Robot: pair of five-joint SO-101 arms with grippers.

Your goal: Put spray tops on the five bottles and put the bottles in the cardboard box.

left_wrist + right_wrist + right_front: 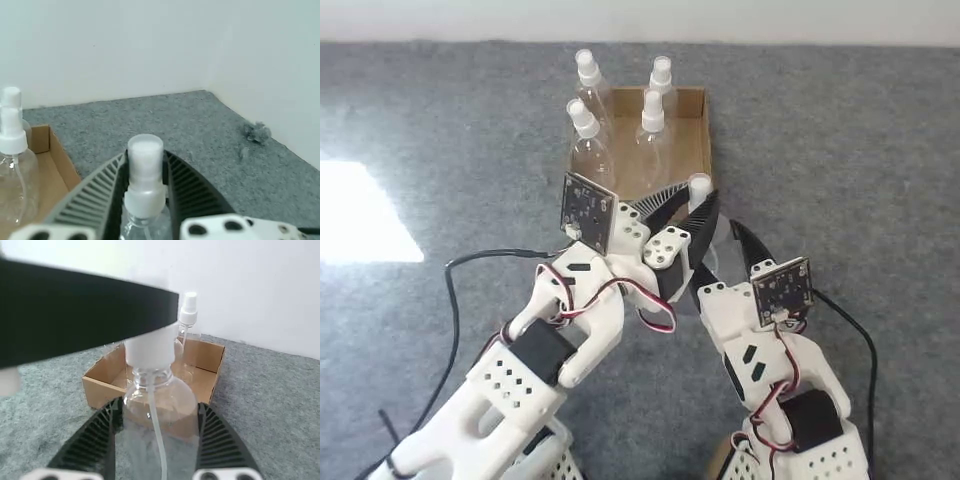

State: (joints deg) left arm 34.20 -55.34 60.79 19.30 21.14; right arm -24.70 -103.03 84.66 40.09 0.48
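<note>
Left tool (145, 156) on sprayer (145, 177) (bottle (131, 227) below)

We recorded two arms, the left arm (550, 345) and the right arm (770, 365), both in white moulded shells with black servo blocks (542, 352) set into the joints. Rows of round holes (508, 380) pierced the near segments. Each wrist bore a square circuit board (587, 206). Twisted red, white and black wires (620, 288) and a black cable (453, 300) ran along each arm. The fingers (92, 195) were black and ribbed.
</note>
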